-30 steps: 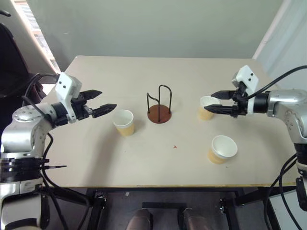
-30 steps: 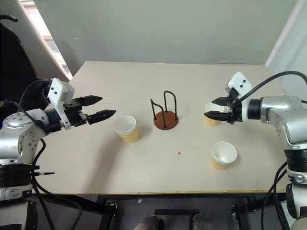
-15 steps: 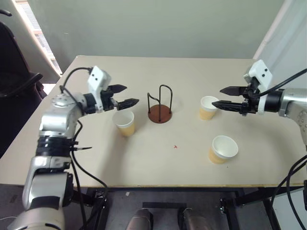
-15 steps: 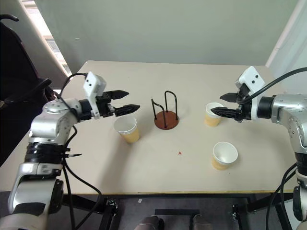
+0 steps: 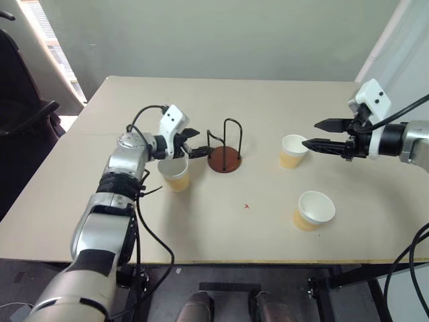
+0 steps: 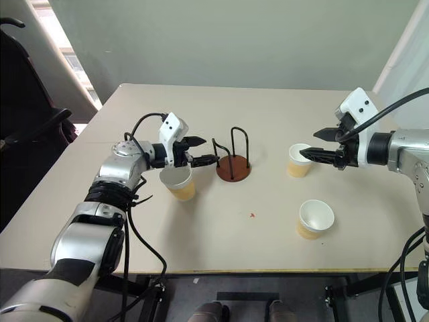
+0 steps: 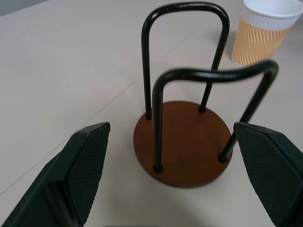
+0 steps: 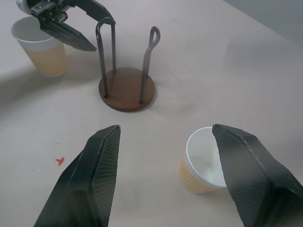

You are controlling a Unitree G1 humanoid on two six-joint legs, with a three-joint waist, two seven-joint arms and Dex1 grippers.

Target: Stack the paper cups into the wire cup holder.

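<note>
The wire cup holder [image 5: 223,159], a brown disc with black wire loops, stands mid-table. One paper cup [image 5: 174,173] stands upright just left of it. My left gripper [image 5: 195,143] hovers open above that cup's rim, pointing at the holder [image 7: 184,146], with nothing between its fingers [image 7: 87,161]. A second paper cup [image 5: 291,151] stands to the right of the holder. My right gripper [image 5: 315,134] is open beside it, just to its right and above, apart from it [image 8: 203,165]. A third paper cup [image 5: 313,209] stands nearer the front right.
The beige table [image 5: 221,228] has open room in front of the holder, marked by a small red spot [image 5: 247,206]. A black chair [image 5: 20,100] stands off the left edge. Grey wall lies behind the far edge.
My left gripper has swung right and forward, from left of the cup to above it near the holder. The right gripper has drawn back slightly from its cup. Both stayed open.
</note>
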